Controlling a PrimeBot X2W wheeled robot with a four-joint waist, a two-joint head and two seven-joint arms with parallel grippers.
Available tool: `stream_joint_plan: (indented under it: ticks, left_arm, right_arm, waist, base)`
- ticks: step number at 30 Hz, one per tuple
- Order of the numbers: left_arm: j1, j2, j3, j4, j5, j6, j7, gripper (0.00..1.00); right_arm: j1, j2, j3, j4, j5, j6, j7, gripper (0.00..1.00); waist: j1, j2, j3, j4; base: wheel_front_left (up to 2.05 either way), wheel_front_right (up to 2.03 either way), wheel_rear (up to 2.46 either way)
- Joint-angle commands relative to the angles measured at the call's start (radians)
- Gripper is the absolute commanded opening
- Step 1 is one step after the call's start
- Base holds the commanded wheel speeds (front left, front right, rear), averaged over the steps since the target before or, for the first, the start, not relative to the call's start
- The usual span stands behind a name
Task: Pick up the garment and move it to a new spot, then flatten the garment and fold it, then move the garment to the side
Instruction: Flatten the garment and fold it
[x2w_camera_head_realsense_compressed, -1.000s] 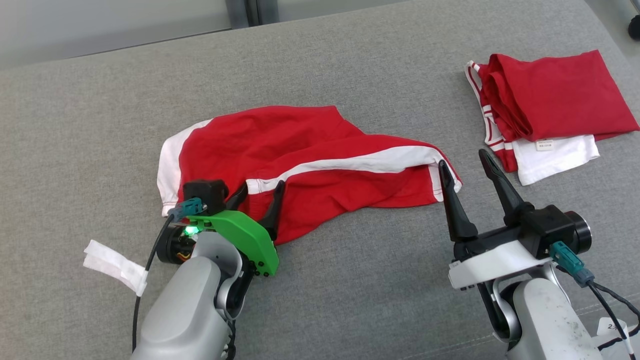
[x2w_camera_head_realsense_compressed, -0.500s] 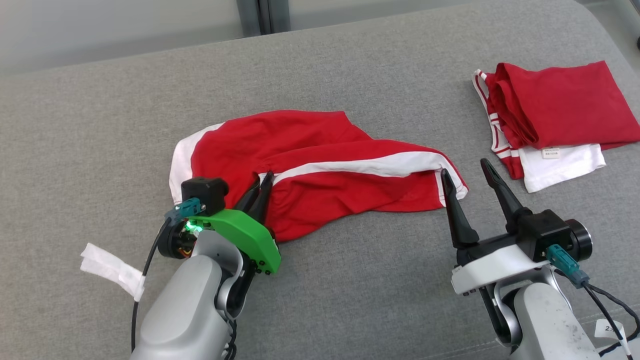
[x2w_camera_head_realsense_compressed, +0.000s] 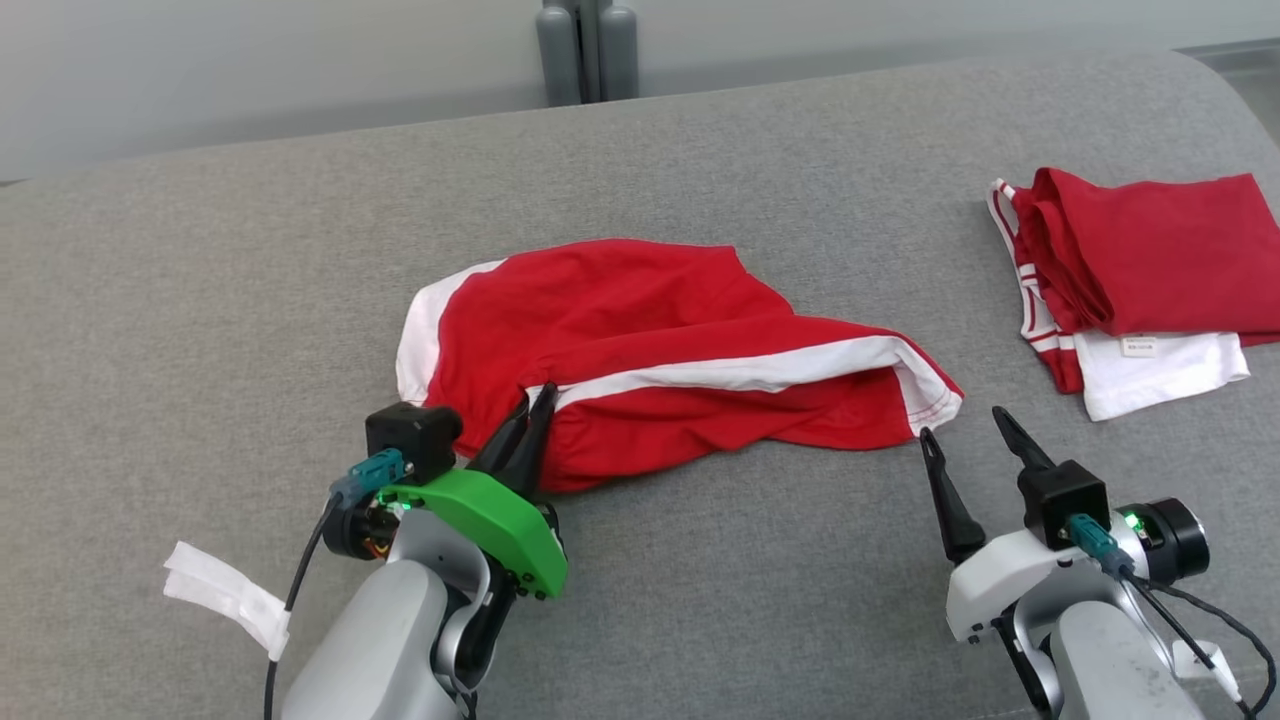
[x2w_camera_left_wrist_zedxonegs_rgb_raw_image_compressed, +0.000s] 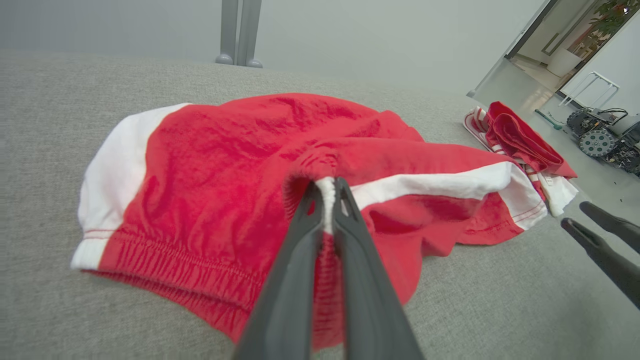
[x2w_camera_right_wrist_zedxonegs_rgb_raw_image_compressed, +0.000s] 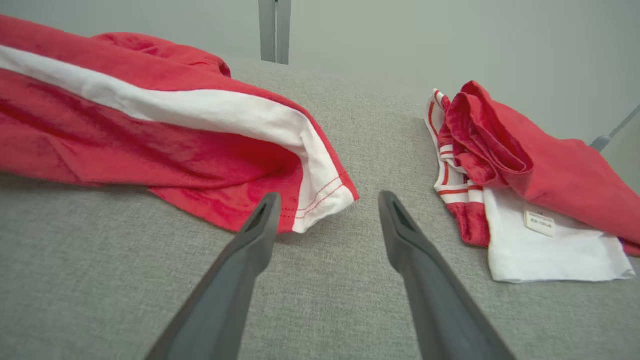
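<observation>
Red shorts with white side stripes (x2w_camera_head_realsense_compressed: 660, 360) lie crumpled across the middle of the grey cushion. My left gripper (x2w_camera_head_realsense_compressed: 532, 402) is shut on the shorts at the near edge, pinching a fold of red cloth and white stripe (x2w_camera_left_wrist_zedxonegs_rgb_raw_image_compressed: 326, 190). The elastic waistband (x2w_camera_left_wrist_zedxonegs_rgb_raw_image_compressed: 170, 260) runs along the near left. My right gripper (x2w_camera_head_realsense_compressed: 965, 428) stands open just short of the white hem corner (x2w_camera_right_wrist_zedxonegs_rgb_raw_image_compressed: 325, 195) of the right leg, touching nothing. Its fingers (x2w_camera_left_wrist_zedxonegs_rgb_raw_image_compressed: 600, 240) also appear at the right edge of the left wrist view.
A folded pile of red and white garments (x2w_camera_head_realsense_compressed: 1140, 280) rests at the far right of the grey cushion (x2w_camera_head_realsense_compressed: 760, 560). A white paper tag (x2w_camera_head_realsense_compressed: 225, 590) lies at the near left. Grey posts (x2w_camera_head_realsense_compressed: 585, 50) stand behind the cushion's far edge.
The left gripper closed on the shorts and lifted a fold. The right gripper moved down beside the hem. The head camera shifted, so the whole scene slid down and right.
</observation>
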Motion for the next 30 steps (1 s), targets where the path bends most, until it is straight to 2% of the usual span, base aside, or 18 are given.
stream_joint_plan:
  ticks: [1,9,17,18,19,20,21,25,30]
  left_arm:
    - [0.015,0.005,-0.002,-0.012,-0.005,0.004,-0.002,0.00]
    - [0.018,0.004,-0.025,-0.055,-0.001,0.005,0.013,0.00]
    - [0.003,0.012,-0.034,-0.080,0.000,0.007,0.026,0.00]
    - [0.002,0.014,-0.034,-0.082,-0.001,0.008,0.027,0.00]
    - [0.000,0.016,-0.033,-0.084,-0.002,0.008,0.028,0.00]
    - [-0.001,0.017,-0.032,-0.086,-0.002,0.009,0.027,0.00]
    - [-0.003,0.019,-0.032,-0.087,-0.003,0.010,0.028,0.00]
    - [-0.006,0.027,-0.029,-0.090,-0.008,0.013,0.028,0.00]
    - [-0.019,0.049,-0.026,-0.110,0.001,0.013,0.034,0.00]
  right_arm:
    - [-0.024,-0.016,0.008,0.028,-0.019,-0.001,-0.003,1.00]
    - [-0.129,-0.070,0.073,0.156,-0.081,-0.001,-0.003,1.00]
    - [-0.207,-0.083,0.107,0.254,-0.085,-0.001,-0.003,1.00]
    - [-0.213,-0.084,0.107,0.262,-0.083,-0.001,-0.003,0.93]
    - [-0.220,-0.085,0.105,0.271,-0.082,-0.001,-0.003,0.45]
    - [-0.226,-0.085,0.103,0.280,-0.080,-0.001,-0.003,0.30]
    - [-0.231,-0.085,0.102,0.288,-0.081,-0.001,-0.003,0.00]
    - [-0.244,-0.087,0.115,0.300,-0.073,-0.001,-0.003,0.00]
    - [-0.258,-0.107,0.146,0.243,-0.042,-0.001,-0.003,0.00]
  waist:
    - [0.0000,0.0000,-0.007,0.013]
    - [0.0000,0.0000,0.006,0.033]
    - [0.0000,0.0000,0.027,0.042]
    - [0.0000,0.0000,0.028,0.042]
    - [0.0000,0.0000,0.030,0.043]
    - [0.0000,0.0000,0.031,0.043]
    - [0.0000,0.0000,0.031,0.043]
    - [0.0000,0.0000,0.026,0.043]
    - [0.0000,0.0000,0.002,0.038]
  base:
    - [0.00,0.00,0.00]
    - [0.00,0.00,0.00]
    - [0.00,0.00,0.00]
    - [0.00,0.00,0.00]
    - [0.00,0.00,0.00]
    - [0.00,0.00,0.00]
    - [0.00,0.00,0.00]
    - [0.00,0.00,0.00]
    - [0.00,0.00,0.00]
